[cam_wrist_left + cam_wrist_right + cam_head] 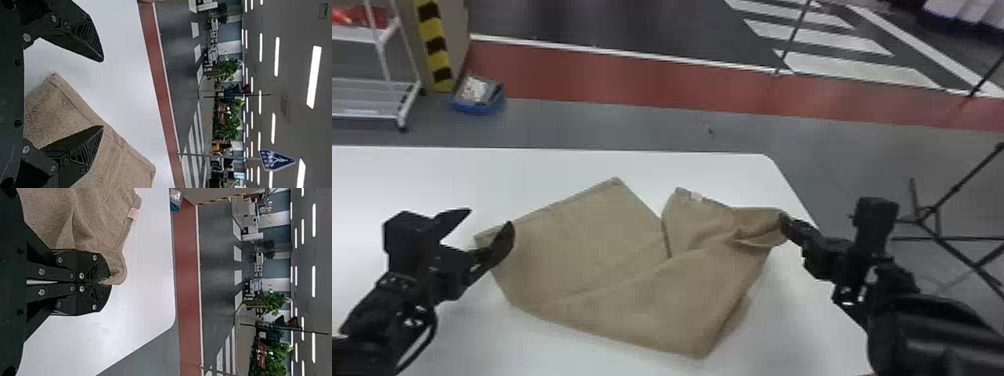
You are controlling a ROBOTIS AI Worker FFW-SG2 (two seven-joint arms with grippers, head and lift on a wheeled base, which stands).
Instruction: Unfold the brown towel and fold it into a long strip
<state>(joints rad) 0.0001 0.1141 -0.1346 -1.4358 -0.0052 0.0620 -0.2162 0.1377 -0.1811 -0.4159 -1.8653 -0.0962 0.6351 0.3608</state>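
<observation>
Half-unfolded at best, we judge, our brown towel [592, 250] lies skewed on the table [392, 175], right gripper [102, 282] pinching its corner, left gripper [103, 94] spread above it, the strip fold still to make.

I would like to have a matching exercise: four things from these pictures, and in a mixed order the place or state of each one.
1. brown cloth towel
2. black left gripper
3. black right gripper
4. blue container

A. fingers shut on the towel's right end
B. on the floor, beyond the white table
C. lying on the table, partly folded
D. fingers apart, holding nothing

Right pairs: 1-C, 2-D, 3-A, 4-B
</observation>
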